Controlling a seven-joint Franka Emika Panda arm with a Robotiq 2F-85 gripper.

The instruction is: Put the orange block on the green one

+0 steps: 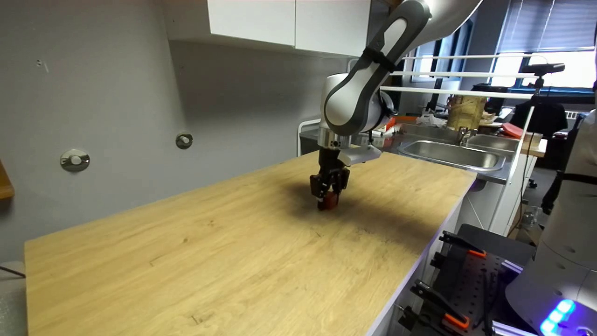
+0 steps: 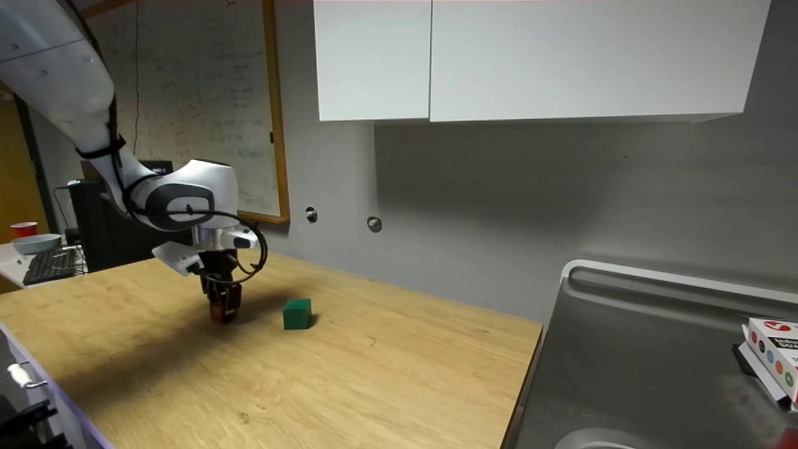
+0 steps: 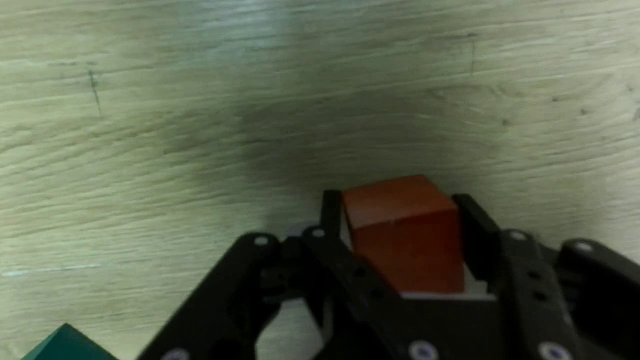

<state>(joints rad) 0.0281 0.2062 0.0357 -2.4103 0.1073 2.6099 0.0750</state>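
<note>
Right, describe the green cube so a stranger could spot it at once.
In an exterior view, find the wood-grain tabletop along the grey wall. On it, just right of the black gripper in that picture, sits the green cube. Its plain green colour, and its standing clear of the gripper, set it apart from the orange-red cube between the gripper's jaws.

Orange block (image 3: pixel 406 230): fits close between the black fingers (image 3: pixel 474 237) of the gripper (image 3: pixel 396 196), set slightly askew to them. Green block (image 2: pixel 297 314): rests flat on the wooden tabletop (image 2: pixel 374 386), near the orange one but clearly apart.
</note>
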